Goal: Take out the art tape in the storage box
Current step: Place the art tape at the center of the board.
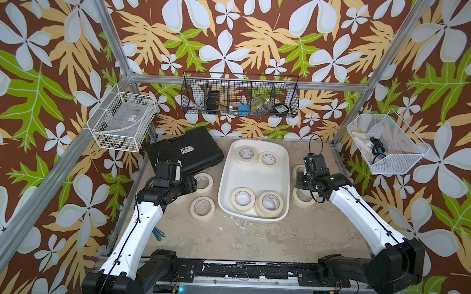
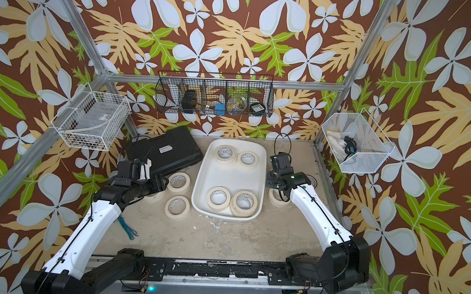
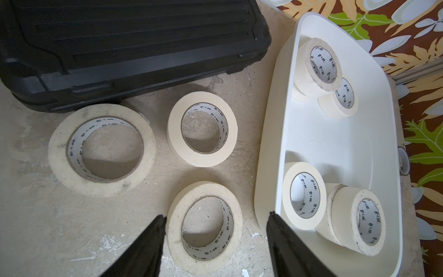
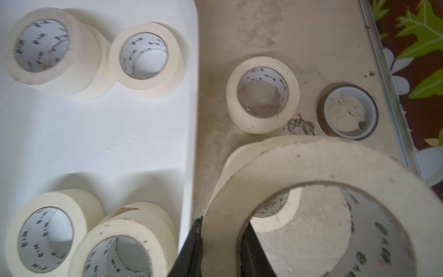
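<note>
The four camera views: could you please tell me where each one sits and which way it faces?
Top views: high over the near edge, looking down at the table and back wall; left arm and right arm show.
Left wrist: on the left arm, looking down past the open left pincer at loose rolls and the black case.
Right wrist: on the right arm, looking down past the right pincer, shut on an art tape roll.
Shared: both wrist views show the storage box.
</note>
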Tool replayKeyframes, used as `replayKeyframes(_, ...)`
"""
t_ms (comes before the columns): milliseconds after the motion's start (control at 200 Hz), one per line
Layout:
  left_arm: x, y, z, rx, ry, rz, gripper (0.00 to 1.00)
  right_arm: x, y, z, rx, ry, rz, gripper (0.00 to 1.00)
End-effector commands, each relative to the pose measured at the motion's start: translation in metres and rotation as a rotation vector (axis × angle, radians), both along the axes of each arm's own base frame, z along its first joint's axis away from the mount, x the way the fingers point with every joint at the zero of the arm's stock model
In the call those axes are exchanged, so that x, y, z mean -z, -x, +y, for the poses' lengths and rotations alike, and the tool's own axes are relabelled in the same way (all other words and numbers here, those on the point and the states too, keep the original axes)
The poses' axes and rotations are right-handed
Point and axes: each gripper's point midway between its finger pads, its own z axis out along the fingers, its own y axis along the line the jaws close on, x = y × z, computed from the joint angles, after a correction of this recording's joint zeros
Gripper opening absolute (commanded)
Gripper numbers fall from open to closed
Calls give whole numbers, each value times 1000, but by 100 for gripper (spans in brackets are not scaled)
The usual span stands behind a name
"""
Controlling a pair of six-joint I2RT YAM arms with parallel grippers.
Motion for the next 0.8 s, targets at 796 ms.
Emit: replayKeyframes(796,-20,-4,-7,29,32,-51,70,114,-3,-109,308,-34,97,5)
